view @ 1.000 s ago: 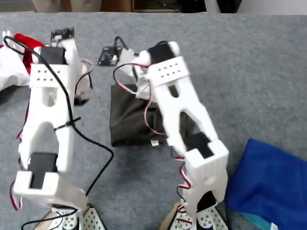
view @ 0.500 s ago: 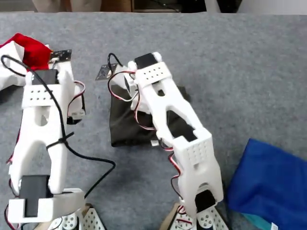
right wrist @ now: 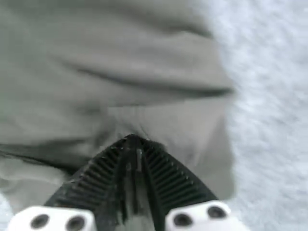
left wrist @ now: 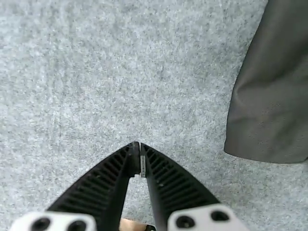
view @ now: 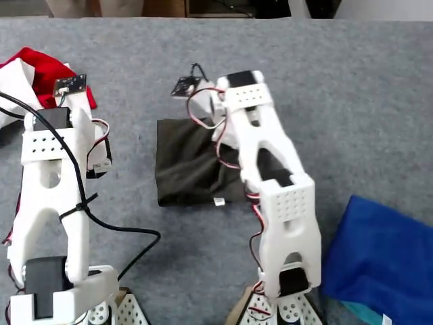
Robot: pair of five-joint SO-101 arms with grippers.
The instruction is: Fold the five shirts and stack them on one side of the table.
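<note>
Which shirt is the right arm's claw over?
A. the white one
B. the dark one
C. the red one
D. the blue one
B: the right wrist view shows the right gripper directly above the dark shirt, with dark cloth under its tips.

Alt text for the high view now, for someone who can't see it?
The right arm hangs over a folded dark shirt on the grey table; the left arm stands beside a red and white heap. A blue shirt lies at the right edge.

No print is legible anywhere, not even on the dark shirt's (view: pixel 186 169) small white tag (view: pixel 218 201).
</note>
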